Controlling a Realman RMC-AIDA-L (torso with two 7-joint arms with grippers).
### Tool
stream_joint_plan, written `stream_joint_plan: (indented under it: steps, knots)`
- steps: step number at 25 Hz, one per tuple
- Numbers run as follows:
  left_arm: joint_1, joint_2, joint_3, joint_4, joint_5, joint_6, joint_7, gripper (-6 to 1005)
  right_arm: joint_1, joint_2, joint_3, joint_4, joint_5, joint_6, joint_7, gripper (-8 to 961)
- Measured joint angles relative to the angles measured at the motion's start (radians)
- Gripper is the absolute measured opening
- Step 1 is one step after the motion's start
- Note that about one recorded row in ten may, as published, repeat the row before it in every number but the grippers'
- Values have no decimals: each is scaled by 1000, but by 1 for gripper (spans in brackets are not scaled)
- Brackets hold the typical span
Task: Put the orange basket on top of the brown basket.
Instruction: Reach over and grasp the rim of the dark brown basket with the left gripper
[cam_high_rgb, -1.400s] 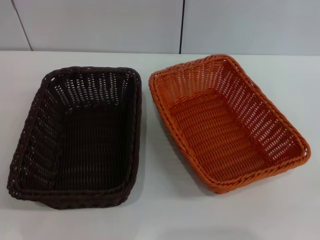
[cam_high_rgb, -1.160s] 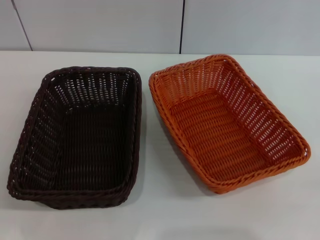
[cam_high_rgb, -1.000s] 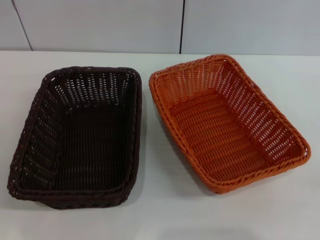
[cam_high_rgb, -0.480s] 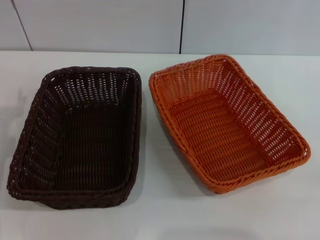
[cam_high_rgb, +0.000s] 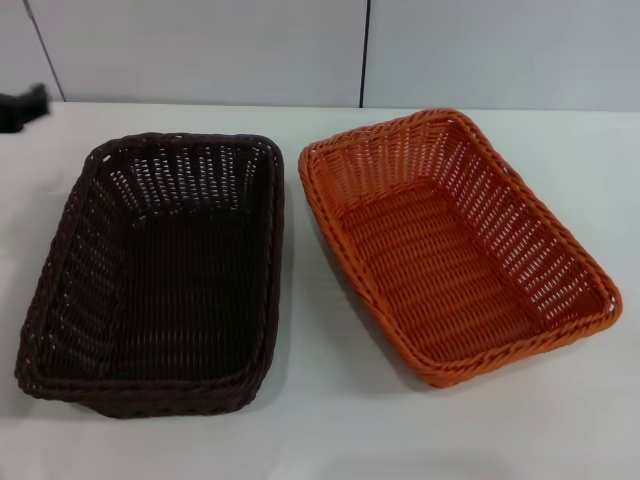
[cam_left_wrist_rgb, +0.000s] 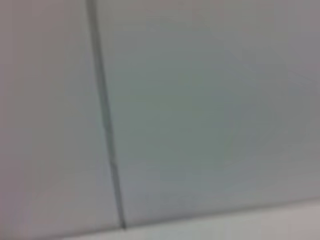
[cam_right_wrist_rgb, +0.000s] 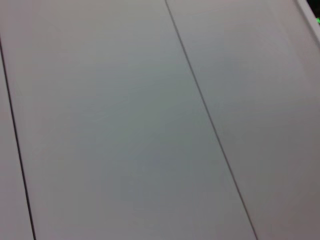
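Two baskets on the white table (cam_high_rgb: 330, 440), one of each colour, side by side w/ a narrow strip of bare table between them, not touching. The brown basket (cam_high_rgb: 150, 275) sits at approx 9 o'clock from table centre, long axis running near to far, upright on its base, nothing inside. The orange basket (cam_high_rgb: 450, 245) sits at approx 3 o'clock, also upright and w/ nothing inside, but turned a bit so its near end swings out toward 4 o'clock. So it is beside the brown one, not on top of it.

One dark shape at the far left edge of the head view, approx 10 o'clock, just past the brown basket's far corner: the left gripper (cam_high_rgb: 22, 108), only a small blurred bit showing, above the table's back edge and apart from both baskets. Whether its fingers are spread or closed can't be made out. Right gripper doesn't appear in any view.

Both wrist views show only the pale wall panels (cam_right_wrist_rgb: 125, 125) w/ thin dark seams; left wrist view also catches a strip of table edge.
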Motion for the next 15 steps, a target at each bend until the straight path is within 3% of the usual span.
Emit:
stream_joint_plan:
  steps: [2, 4, 5, 6, 7, 15]
  knots:
    - [-30, -25, -44, -80, 14, -195, 32, 794, 13, 1, 0, -14, 0, 12, 0, 556]
    - [-30, -25, -44, -80, 14, -195, 32, 794, 15, 1, 0, -15, 0, 21, 0, 556]
    - [-53, -24, -50, -124, 32, -333, 14, 793, 15, 1, 0, -15, 0, 21, 0, 556]
    - [-53, -24, -50, -124, 32, -333, 14, 793, 16, 1, 0, -15, 0, 25, 0, 556]
    - [-70, -25, -44, -151, 74, -442, -30, 793, 16, 1, -1, -15, 0, 27, 0, 557]
    - [-86, -27, 5, -142, 166, -530, -105, 792, 15, 1, -6, -21, 0, 28, 0, 557]
